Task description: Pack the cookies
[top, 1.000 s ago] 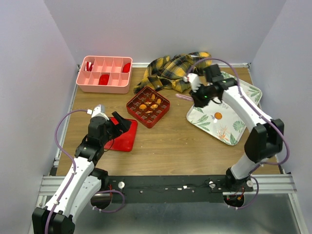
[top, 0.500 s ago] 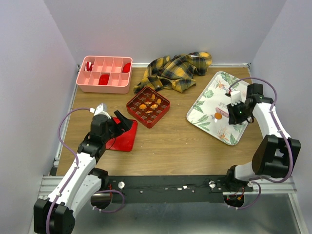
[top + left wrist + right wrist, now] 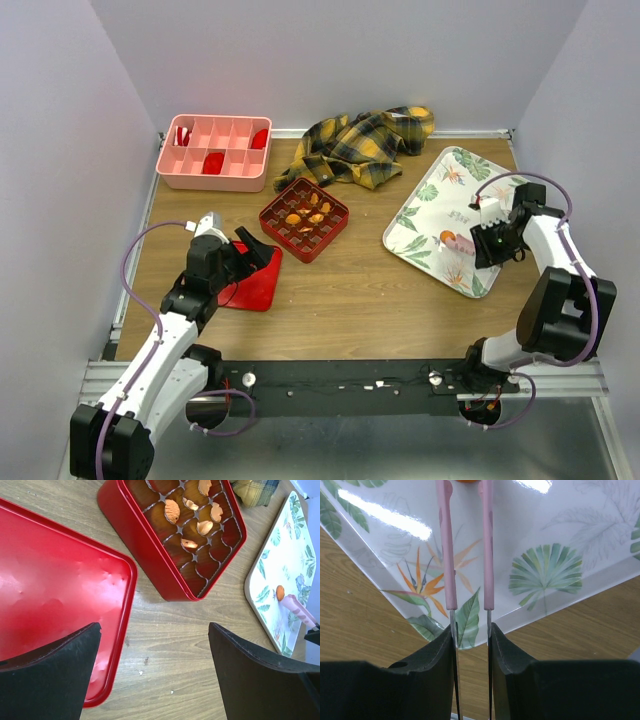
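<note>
**Over the leaf-print tray [image 3: 430, 205], tongs [image 3: 447, 545] straddle the one loose cookie [image 3: 447, 237]**

At 3 o'clock on the table [image 3: 350, 300], the right hand [image 3: 471, 635] is clamped on the bare metal ends of the pink tongs. It squeezes them only part-way, so the two pink arms run side by side with a gap between them. The orange cookie sits at that gap by the tips, cut off at the top edge of the wrist view. Whether the tips touch it I cannot tell. Gripping the tongs by their back end looks deliberate: the thin tips can close on so small a disc where the hand's own broad fingers would struggle.

At 8 o'clock the left hand [image 3: 155, 680] hangs over the red lid [image 3: 50, 580], its fingers wide apart and holding nothing. It is probably parked there to take the lid once the box is full.

By count:
- One cookie lies on the tray.
- Six cookies [image 3: 172, 511], as best I can count, lie in the red gridded box [image 3: 135, 550], just toward 11 o'clock from the table's centre. They are bunched in its middle cells, making seven in all.
- There is one lid, one tray and one pair of tongs.
- The pink compartment box [image 3: 213, 152] at 10 o'clock holds about three dark-red pieces [image 3: 212, 161].
- One plaid cloth [image 3: 365, 143] is heaped at 12 o'clock.

Neither the pink box nor the cloth looks to be part of the packing.
</note>
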Robot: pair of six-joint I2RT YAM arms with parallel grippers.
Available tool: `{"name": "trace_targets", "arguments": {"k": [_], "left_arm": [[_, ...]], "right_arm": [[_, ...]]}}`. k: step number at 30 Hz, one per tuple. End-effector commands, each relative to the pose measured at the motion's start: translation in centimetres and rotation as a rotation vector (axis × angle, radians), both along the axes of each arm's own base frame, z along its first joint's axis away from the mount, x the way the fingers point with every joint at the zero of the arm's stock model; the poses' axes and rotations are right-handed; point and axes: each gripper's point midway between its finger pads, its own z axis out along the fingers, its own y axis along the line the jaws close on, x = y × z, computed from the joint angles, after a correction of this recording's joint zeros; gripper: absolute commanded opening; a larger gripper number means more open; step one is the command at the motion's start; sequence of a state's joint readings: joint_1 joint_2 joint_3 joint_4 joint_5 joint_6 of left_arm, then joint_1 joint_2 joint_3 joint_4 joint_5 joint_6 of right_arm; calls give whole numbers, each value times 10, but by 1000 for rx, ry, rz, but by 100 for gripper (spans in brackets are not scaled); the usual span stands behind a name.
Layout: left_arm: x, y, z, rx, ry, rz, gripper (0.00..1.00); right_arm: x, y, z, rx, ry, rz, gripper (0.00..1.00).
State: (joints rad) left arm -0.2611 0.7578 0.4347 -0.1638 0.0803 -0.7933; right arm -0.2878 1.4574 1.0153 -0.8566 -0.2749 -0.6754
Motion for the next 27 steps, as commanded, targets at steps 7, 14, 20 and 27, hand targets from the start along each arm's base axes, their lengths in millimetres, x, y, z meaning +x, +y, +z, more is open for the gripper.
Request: {"name": "trace_targets", "arguments": {"k": [7, 14, 20, 27], "left_arm": [[0, 0, 2, -10, -16, -3, 99], [3, -1, 4, -4, -16, -9, 99], [3, 0, 3, -3, -12, -5, 99], [2, 1, 1, 0, -11, 0, 99]], "right_arm": [[15, -9, -6, -27, -7, 20, 45], [27, -9, -5, -46, -25, 45, 45], [32, -2, -6, -89, -33, 99, 46], [31, -6, -10, -152, -32, 123, 46]]}}
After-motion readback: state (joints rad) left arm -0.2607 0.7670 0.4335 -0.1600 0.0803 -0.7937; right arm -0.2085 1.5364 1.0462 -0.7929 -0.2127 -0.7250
